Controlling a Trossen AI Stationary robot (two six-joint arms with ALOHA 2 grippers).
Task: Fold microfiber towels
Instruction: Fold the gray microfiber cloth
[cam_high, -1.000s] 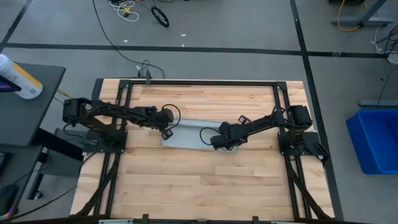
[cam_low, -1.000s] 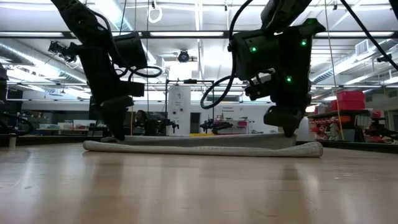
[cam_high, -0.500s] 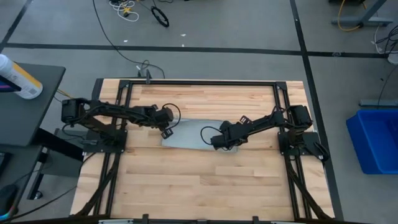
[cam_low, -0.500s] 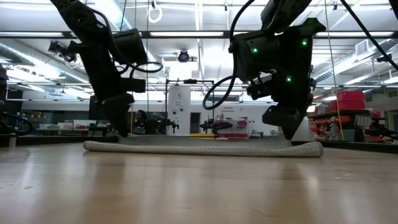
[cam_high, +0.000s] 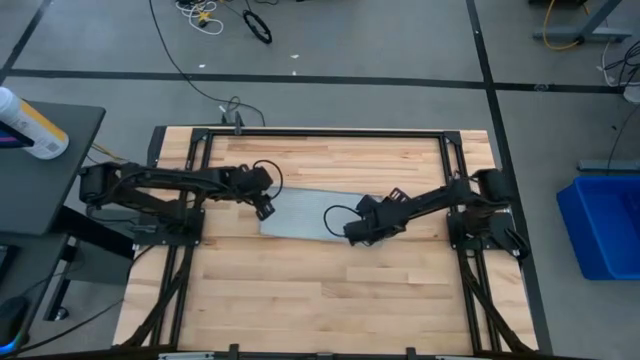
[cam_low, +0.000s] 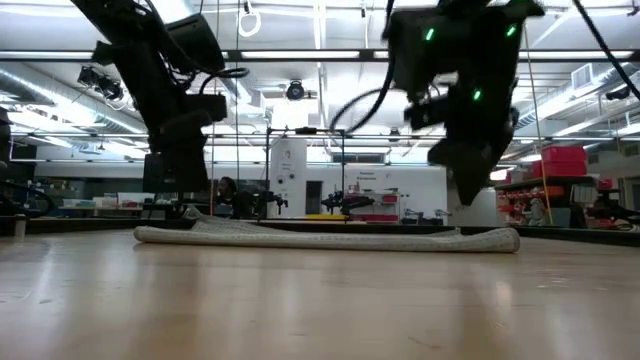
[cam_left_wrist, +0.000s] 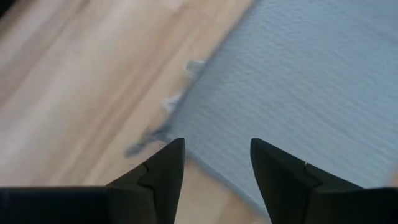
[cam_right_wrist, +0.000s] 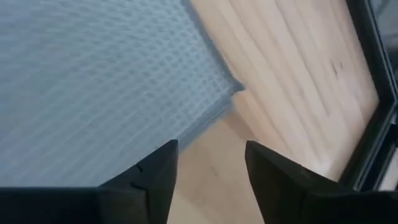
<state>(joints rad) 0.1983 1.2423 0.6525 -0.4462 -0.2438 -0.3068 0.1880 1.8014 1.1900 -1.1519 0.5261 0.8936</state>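
Lying flat near the middle of the wooden tabletop (cam_high: 320, 290), the microfiber towel (cam_high: 305, 215) is a pale grey-blue cloth with a fine ribbed weave, folded into a long low strip. From the low view it looks like a thin soft band (cam_low: 330, 238) with rounded, slightly thick ends. A small white tag (cam_left_wrist: 194, 66) sticks out at one hemmed corner. The left tool (cam_high: 264, 207) hangs just above the left end of the cloth, its two dark fingers (cam_left_wrist: 163, 171) spread apart and holding nothing. The right tool (cam_high: 357, 232) is over the right end, near the front edge of the towel, its fingers (cam_right_wrist: 160, 169) also spread and empty. The tabletop is made of light wood planks inside a black metal frame (cam_high: 320, 134). Bare wood lies around the cloth, most of it toward the front.
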